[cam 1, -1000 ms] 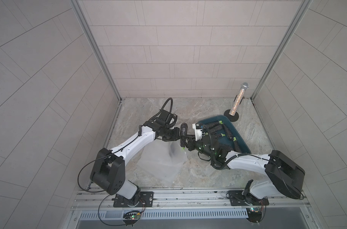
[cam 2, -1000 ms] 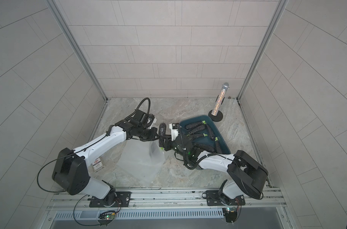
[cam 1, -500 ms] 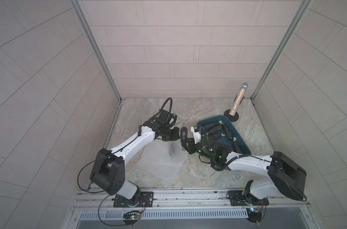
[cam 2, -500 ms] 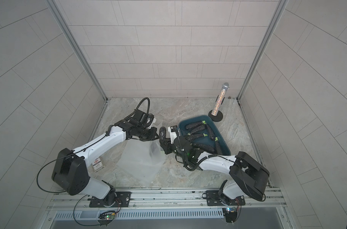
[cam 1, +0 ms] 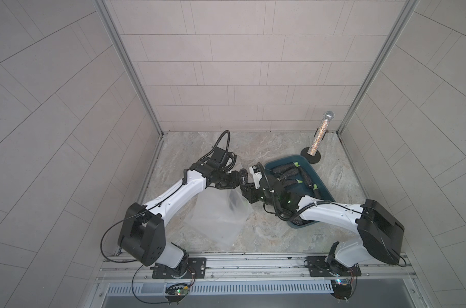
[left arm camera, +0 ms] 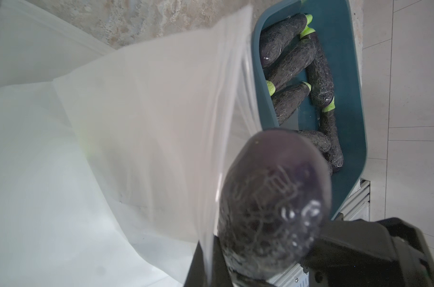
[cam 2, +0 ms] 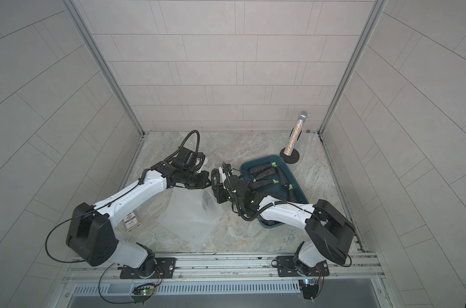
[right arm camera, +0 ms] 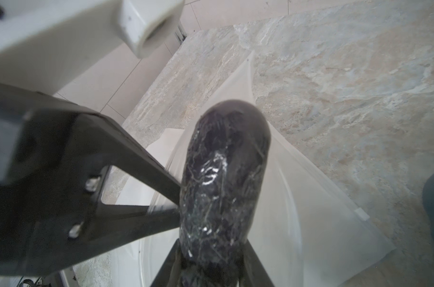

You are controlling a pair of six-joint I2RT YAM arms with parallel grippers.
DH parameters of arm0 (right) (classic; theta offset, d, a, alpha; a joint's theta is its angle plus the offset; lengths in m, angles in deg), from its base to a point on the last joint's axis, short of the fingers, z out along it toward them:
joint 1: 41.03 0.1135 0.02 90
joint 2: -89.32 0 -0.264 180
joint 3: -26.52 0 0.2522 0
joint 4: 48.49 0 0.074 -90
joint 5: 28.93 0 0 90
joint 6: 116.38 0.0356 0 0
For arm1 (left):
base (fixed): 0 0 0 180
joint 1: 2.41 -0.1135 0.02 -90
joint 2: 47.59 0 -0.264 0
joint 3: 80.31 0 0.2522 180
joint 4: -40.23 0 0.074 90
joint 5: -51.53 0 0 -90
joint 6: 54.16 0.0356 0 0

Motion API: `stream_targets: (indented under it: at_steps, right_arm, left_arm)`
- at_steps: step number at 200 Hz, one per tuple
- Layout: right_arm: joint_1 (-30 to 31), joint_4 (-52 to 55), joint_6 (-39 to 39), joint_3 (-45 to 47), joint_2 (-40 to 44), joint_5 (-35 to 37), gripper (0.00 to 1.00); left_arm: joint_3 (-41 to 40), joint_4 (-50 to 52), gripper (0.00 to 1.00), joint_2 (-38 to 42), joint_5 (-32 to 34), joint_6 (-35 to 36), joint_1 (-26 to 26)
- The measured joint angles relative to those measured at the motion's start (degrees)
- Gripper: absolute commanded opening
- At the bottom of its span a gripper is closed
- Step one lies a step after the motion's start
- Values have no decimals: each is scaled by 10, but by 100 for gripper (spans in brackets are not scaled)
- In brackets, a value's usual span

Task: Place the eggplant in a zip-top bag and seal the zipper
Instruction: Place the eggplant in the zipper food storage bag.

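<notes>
Sagging on the desk [cam 1: 266, 240], the zip-top bag [cam 1: 218, 216] looks limp and slippery; the left end effector [right arm camera: 177, 201] is pinched shut on its rim. At that mouth the right end effector [right arm camera: 211, 261] clamps the eggplant [right arm camera: 226, 174], likely firm and slick, by one end. That pinch crowds the entry. Behind: bin [left arm camera: 347, 49] of other eggplants [left arm camera: 317, 74], then a microphone [cam 1: 318, 133].

White arms [cam 1: 178, 194], black joints [cam 1: 141, 234], cables [cam 1: 310, 206]

Eggplant [left arm camera: 273, 211] at left wrist cam: blurry, lower end in frame, at dark gripper fingers. Can't tell if tip's past zip-top bag [left arm camera: 149, 111] rim. Right wrist view, held end lost btwn right tool [right arm camera: 211, 269] fingers, off-frame. Left tool [cam 1: 236, 184] tips too dark & small in both top views. Bin [cam 1: 323, 188] near end under right arm [cam 1: 333, 213]. Card [cam 2: 130, 222] print unreadable.
</notes>
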Motion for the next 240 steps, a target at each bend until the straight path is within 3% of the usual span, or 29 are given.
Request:
stream_targets:
  at_steps: [57,123,160,194,240]
  right_arm:
    - [0,61,-8,-29,-29,2,29]
    - [0,119,-23,-89,-55,-4,47]
    - [0,132,-25,-91,-55,-6,48]
    - [-2,136,-25,-85,-47,-8,43]
    - [-20,139,-23,-59,6,-17,43]
  left_arm:
    - [0,13,0,9,7,12,-1]
    - [-1,14,0,11,4,18,-1]
    - [-1,14,0,17,4,18,-1]
    - [-1,14,0,18,4,18,-1]
    - [-2,11,0,18,7,18,-1]
